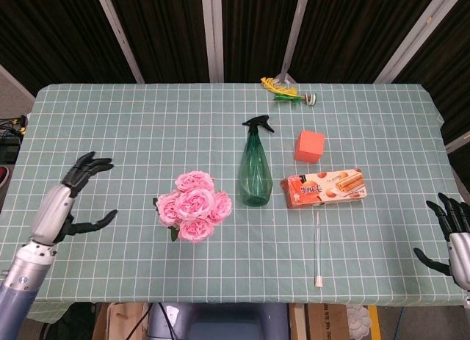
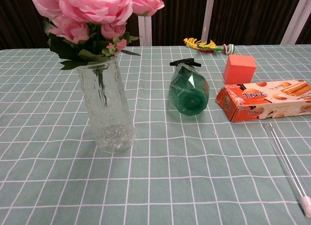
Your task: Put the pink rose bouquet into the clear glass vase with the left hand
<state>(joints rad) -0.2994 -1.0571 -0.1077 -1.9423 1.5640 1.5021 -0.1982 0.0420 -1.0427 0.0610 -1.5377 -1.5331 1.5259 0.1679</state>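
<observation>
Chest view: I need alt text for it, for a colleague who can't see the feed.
A pink rose bouquet stands upright in a clear glass vase at the left of a green checked tablecloth, with no robot hand in frame. To its right are a green spray bottle, an orange block, a snack box and a thin clear rod.

Only print anywhere: orange snack box (image 2: 265,99), right side of table, just right of green spray bottle (image 2: 188,89). White lettering on orange panel at box's left end, looks like Asian script, too blurry to actually read. Rest of that face just shows pictures of wafer rolls and round orange shapes. Same box from head view (image 1: 325,187): lettering is even smaller, no luck. No numbers, no brand name legible. Nothing else carries text.
</observation>
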